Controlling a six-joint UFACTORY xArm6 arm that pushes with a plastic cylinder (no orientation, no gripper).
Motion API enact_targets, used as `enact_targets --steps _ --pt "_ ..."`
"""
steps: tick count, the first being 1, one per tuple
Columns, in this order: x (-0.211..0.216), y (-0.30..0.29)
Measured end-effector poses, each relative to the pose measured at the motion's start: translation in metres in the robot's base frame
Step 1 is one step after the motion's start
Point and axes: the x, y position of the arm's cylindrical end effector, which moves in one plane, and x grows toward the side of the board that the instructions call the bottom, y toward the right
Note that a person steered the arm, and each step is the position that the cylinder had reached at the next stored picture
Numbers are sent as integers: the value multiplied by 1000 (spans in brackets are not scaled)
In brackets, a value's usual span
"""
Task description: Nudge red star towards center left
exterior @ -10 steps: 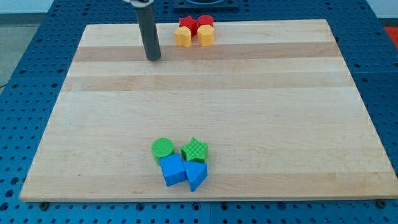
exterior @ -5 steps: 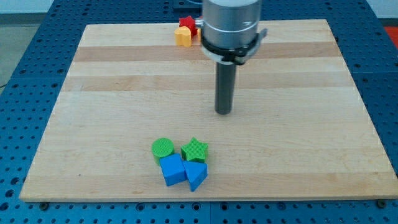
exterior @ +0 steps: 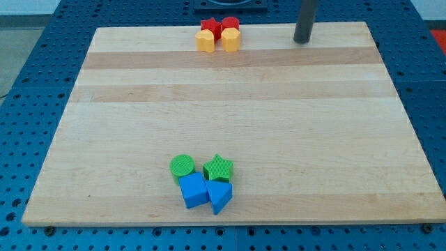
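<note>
The red star [exterior: 208, 27] sits at the view's top edge of the wooden board [exterior: 125, 104], in a tight cluster with a red round block [exterior: 231, 24] to its right, a yellow block [exterior: 205, 41] below it and a second yellow block [exterior: 231, 40] beside that. My tip [exterior: 301, 40] stands on the board near its top edge, well to the right of this cluster and apart from it.
A second cluster lies near the view's bottom: a green cylinder [exterior: 182, 166], a green star [exterior: 218, 168], a blue cube [exterior: 193, 189] and a blue triangle [exterior: 220, 196]. Blue perforated table [exterior: 28, 84] surrounds the board.
My tip went from the top left of the board to its middle, then up to the top right. No block has moved.
</note>
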Motion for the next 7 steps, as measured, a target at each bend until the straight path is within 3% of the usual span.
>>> enact_targets --steps 2,5,7 --pt "-23 -36" --pt "-21 -163" --pt "19 -252"
